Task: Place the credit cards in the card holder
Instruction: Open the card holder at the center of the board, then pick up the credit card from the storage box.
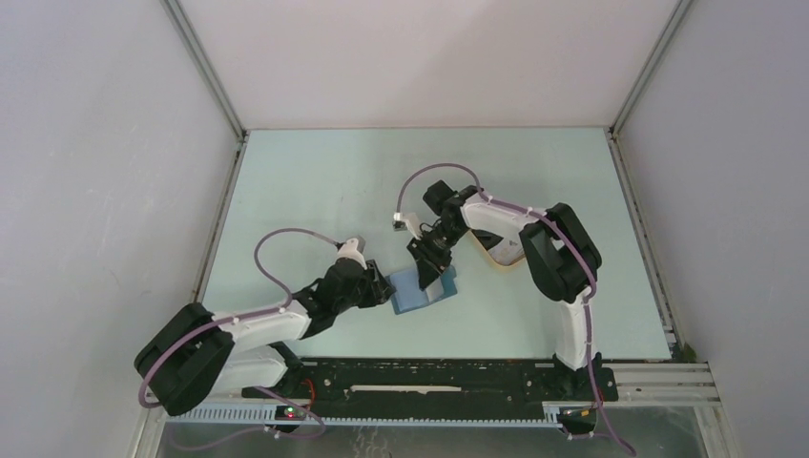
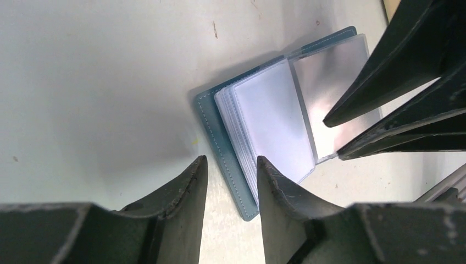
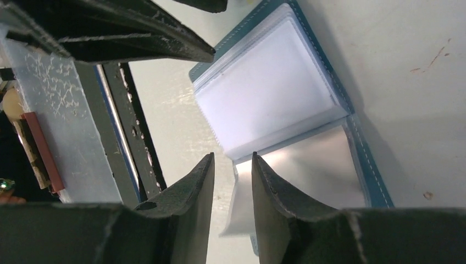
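Observation:
The teal-blue card holder [image 1: 420, 291] lies open on the table between both arms, its clear sleeves [image 2: 275, 118] fanned up. No credit card is in the holder; one of its whitish clear sleeve leaves is turned partly up. My right gripper [image 3: 232, 157] stands open just over that raised leaf, with no card at its fingers. My left gripper [image 2: 231, 159] is open and straddles the near edge of the holder's teal cover [image 2: 211, 126]; its right finger rests by the sleeve stack. The right gripper's fingers [image 2: 384, 88] reach over the clear sleeves from the upper right.
A beige tray [image 1: 503, 253] lies partly under the right arm, just right of the holder. The black base rail [image 1: 429, 377] runs along the near table edge. Enclosure walls [image 1: 114, 191] close in the table on three sides.

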`<state>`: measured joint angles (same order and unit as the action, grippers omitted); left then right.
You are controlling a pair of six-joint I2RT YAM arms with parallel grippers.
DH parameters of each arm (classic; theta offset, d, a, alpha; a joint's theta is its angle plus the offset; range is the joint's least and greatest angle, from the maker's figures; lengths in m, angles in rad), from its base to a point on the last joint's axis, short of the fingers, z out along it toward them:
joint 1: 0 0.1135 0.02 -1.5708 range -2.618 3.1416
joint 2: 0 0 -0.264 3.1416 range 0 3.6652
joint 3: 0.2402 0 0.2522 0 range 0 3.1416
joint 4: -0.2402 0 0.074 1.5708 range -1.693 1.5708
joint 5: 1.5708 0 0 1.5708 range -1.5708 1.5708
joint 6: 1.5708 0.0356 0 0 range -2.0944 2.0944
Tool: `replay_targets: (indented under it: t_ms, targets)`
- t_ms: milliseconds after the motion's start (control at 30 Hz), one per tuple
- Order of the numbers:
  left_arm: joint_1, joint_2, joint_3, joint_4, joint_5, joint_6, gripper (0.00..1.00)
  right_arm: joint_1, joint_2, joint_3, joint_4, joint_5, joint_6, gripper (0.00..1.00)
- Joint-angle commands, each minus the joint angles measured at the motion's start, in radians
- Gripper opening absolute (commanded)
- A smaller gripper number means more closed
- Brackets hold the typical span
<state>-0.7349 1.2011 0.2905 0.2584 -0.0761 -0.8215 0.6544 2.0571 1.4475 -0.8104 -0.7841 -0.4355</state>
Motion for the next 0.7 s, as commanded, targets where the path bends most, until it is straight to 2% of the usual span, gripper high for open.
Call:
replay_targets:
  t_ms: [0,267,467,500,567,633,667]
  targets:
    - [-0.005,-0.084,0.059,-0.045,-0.031,0.062,0.44,-0.006,-0.105,0.031,-0.049,-0.066,-0.095,0.4]
    - [-0.005,-0.263,0.102,-0.06,-0.032,0.184,0.48,-0.035,-0.267,0.029,-0.109,-0.048,-0.193,0.41]
    - [-0.005,-0.372,0.198,-0.07,-0.016,0.31,0.51,-0.143,-0.512,-0.019,-0.064,-0.008,-0.15,0.41]
    - [-0.005,-0.385,0.218,-0.062,-0.013,0.34,0.53,-0.161,-0.556,-0.04,-0.04,0.008,-0.123,0.45]
    - [-0.006,-0.396,0.266,-0.038,-0.013,0.395,0.59,-0.203,-0.643,-0.073,0.004,0.038,-0.087,0.61]
    - [-0.005,-0.392,0.303,0.021,-0.016,0.445,0.71,-0.25,-0.706,-0.101,0.023,0.031,-0.069,0.79]
    - [-0.004,-0.383,0.318,0.066,-0.012,0.468,0.77,-0.285,-0.718,-0.113,0.023,0.016,-0.062,0.85]
